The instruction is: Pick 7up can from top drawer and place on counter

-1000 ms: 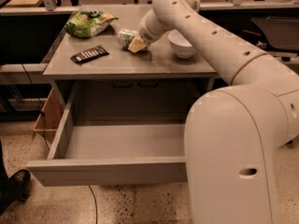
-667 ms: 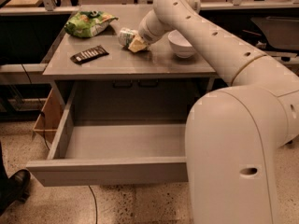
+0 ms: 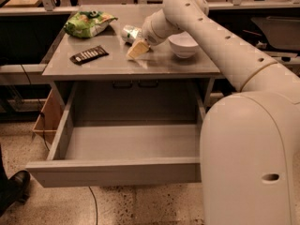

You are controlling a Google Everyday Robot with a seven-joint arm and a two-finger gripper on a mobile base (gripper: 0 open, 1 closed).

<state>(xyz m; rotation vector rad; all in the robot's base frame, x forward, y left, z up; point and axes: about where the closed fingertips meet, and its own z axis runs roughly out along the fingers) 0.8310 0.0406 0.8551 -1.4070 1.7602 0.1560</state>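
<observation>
The 7up can (image 3: 130,33) lies on its side on the grey counter (image 3: 108,65), near the back middle. My gripper (image 3: 137,49) is over the counter, right beside the can on its front right, low near the surface. Whether it still touches the can does not show. The top drawer (image 3: 115,172) is pulled wide open below the counter, and its visible floor holds nothing. My arm reaches in from the right, over the counter's right half.
A crinkly green snack bag (image 3: 88,23) lies at the counter's back left. A dark flat wrapper (image 3: 89,55) lies left of the gripper. A white bowl (image 3: 183,45) stands just right of it. A cardboard box (image 3: 47,118) and a black shoe (image 3: 11,191) are on the floor at left.
</observation>
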